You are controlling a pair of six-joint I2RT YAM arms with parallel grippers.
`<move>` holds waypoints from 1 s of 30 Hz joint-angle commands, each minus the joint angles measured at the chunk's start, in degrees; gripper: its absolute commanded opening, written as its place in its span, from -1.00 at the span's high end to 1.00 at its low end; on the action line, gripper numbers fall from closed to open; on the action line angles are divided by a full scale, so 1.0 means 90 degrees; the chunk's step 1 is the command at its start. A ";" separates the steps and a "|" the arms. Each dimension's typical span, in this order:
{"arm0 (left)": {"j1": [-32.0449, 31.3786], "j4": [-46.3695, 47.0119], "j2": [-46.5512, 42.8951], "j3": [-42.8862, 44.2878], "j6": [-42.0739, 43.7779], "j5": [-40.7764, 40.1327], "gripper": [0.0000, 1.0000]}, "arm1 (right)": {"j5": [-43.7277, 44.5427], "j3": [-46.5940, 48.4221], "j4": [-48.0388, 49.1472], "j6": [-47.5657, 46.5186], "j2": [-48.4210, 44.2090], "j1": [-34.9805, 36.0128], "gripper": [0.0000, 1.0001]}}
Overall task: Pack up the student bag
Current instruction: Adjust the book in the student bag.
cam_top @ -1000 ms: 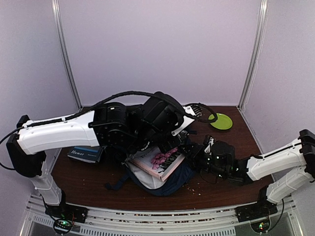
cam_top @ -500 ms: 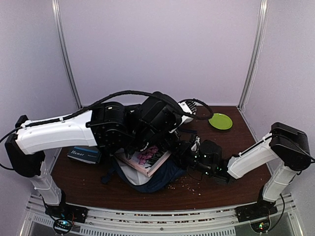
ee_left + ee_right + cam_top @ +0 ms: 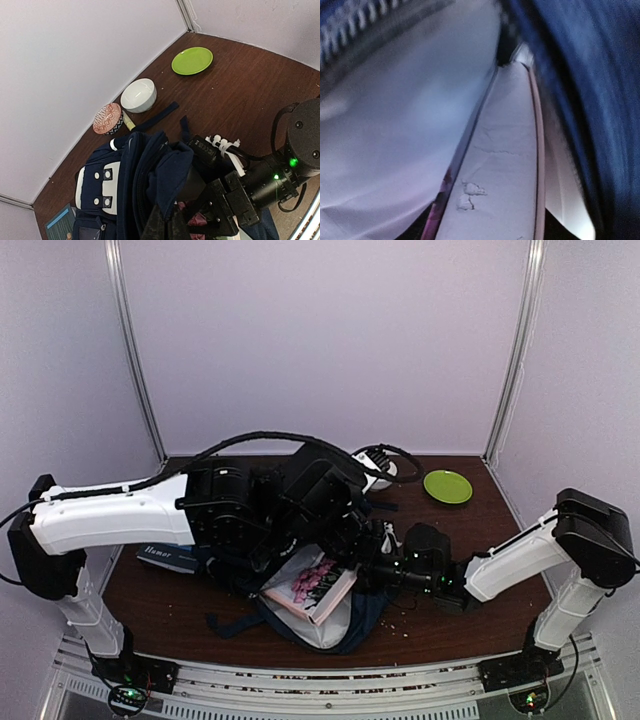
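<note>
Student bag [image 3: 368, 608]: long axis far-to-near, open mouth facing near side.

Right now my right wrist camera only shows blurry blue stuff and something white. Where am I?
Observer: From the top camera, your right fingers are at the open mouth of the student bag.
Operator: What's the white thing?
Observer: Probably the page edge of a book. It has pink flowers on its cover and lies tilted in the bag's opening.
Operator: Is there more stuff outside the bag?
Observer: Yes, a blue book lies on the table to the left of the bag, partly under the left arm.
</note>
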 commanded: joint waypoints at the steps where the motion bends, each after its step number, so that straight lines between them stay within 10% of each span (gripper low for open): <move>1: 0.0126 0.1276 -0.0224 -0.0119 -0.0438 0.0134 1.00 | -0.0337 -0.0085 -0.0756 -0.0197 -0.0368 0.0094 -0.05; 14: 0.0123 0.1051 -0.0810 0.0348 0.0211 -0.0525 1.00 | 0.1155 -0.1238 0.1289 0.0086 -0.1065 0.0047 0.56; 30: 0.0195 0.1600 -0.0444 0.0294 0.1927 -0.2328 1.00 | 0.1731 -0.0455 -0.4777 -0.0916 -0.4218 0.0044 0.61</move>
